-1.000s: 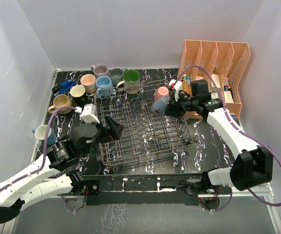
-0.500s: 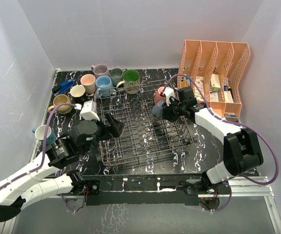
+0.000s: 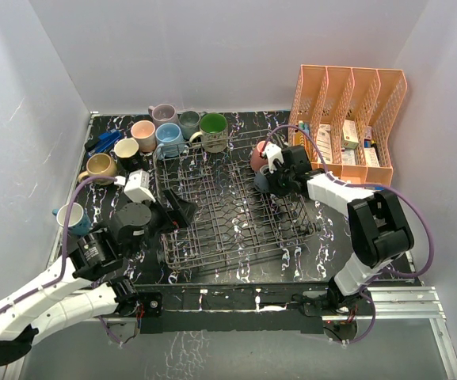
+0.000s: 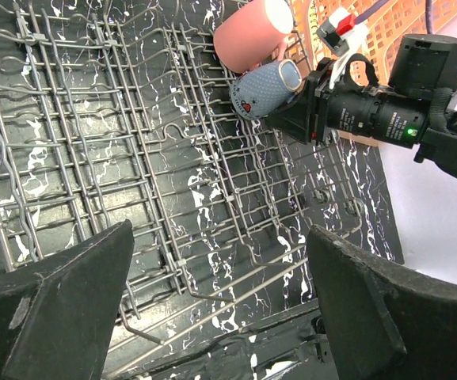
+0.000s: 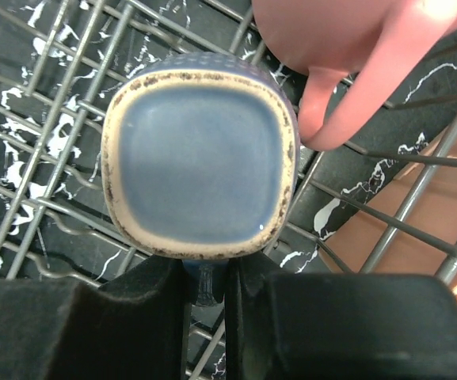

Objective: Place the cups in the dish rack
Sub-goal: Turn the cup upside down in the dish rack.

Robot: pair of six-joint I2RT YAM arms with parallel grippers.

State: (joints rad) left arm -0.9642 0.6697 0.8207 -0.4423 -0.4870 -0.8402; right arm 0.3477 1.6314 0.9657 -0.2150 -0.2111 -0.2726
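The right end effector [image 5: 206, 281] is clamped narrowly on the handle of a blue cup [image 5: 200, 162], whose base faces the wrist camera. This cup lies tilted in the far-right corner of the dish rack [image 3: 228, 214], just beside 1 pink cup [image 5: 347, 47] lying on its side there. The left end effector [image 4: 218, 237] hangs over the rack's near-left part, spread wide and holding nothing. The other cups [image 3: 169, 136] stand on the worktop [image 3: 323, 229] by the rack's far-left corner.
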